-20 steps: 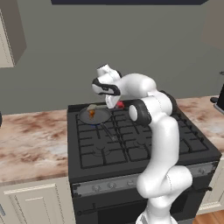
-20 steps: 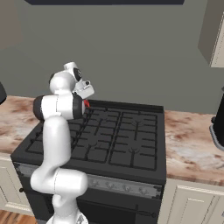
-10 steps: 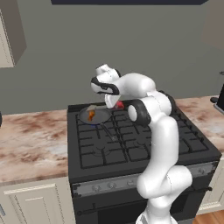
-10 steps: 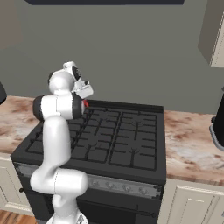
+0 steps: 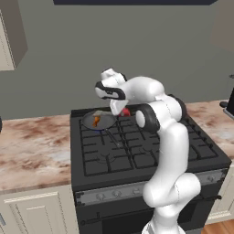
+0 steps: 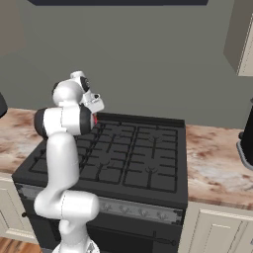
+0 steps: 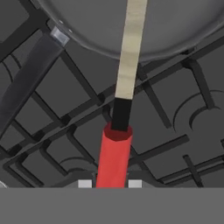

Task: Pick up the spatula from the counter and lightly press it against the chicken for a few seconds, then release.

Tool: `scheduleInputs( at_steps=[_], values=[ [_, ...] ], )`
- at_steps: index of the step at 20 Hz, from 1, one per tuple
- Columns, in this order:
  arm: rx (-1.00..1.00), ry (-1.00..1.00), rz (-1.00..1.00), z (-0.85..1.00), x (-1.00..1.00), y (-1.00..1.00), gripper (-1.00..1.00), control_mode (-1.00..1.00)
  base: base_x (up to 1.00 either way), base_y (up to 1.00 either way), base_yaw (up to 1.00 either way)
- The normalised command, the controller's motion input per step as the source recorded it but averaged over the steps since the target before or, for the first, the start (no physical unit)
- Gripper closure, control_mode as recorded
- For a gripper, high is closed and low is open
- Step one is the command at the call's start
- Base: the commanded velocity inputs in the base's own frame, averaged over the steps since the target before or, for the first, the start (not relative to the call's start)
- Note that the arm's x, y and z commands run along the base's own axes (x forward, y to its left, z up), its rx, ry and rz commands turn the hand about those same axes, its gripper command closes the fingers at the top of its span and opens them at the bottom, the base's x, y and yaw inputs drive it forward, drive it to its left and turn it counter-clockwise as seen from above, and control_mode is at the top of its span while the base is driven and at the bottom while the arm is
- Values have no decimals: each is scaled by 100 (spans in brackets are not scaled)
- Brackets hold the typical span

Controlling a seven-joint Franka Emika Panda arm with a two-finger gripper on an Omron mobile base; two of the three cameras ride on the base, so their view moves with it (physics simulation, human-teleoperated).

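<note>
A white robot arm [image 5: 167, 137] bends over a black stove [image 5: 137, 157] toward its back left burner, where a grey pan [image 5: 109, 121] sits on the grate. A small orange piece of chicken [image 5: 96, 121] lies in the pan. The arm's hand hangs just above and to the right of the pan, tilted down toward it.

The spatula [image 7: 114, 151] is off the bench and held in the hand. In the hand view its red handle rises from the bottom edge, squarely between the two fingers [image 7: 85, 183]. Their pale tips sit close on either side, closed on the handle. Above the handle comes a short black neck, then a long tan blade. The blade crosses the pan's rim and runs over the pan's floor to the top edge of the view. Its tip is cut off there, so whether it touches the chicken cannot be told. The pan's dark handle slants away to the lower left across the grate.

In the left base view the red handle shows just under the hand, right of the pan. The blade's end there is too small to tell apart from the chicken. In the right base view a sliver of red shows beneath the hand, at the stove's back left. A marbled bench [image 5: 32, 146] flanks the stove on both sides.
</note>
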Motion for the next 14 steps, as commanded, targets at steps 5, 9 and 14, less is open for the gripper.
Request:
scheduleInputs(
  at_steps=[5, 9, 14],
  values=[
    [0, 3, 0, -13, -28, 0, 100, -100, 0, 0, 0],
    [0, 5, 0, -16, -14, 0, 100, -100, 0, 0, 0],
    [0, 5, 0, -4, 0, 2, 100, -100, 0, 0, 0]
  ],
)
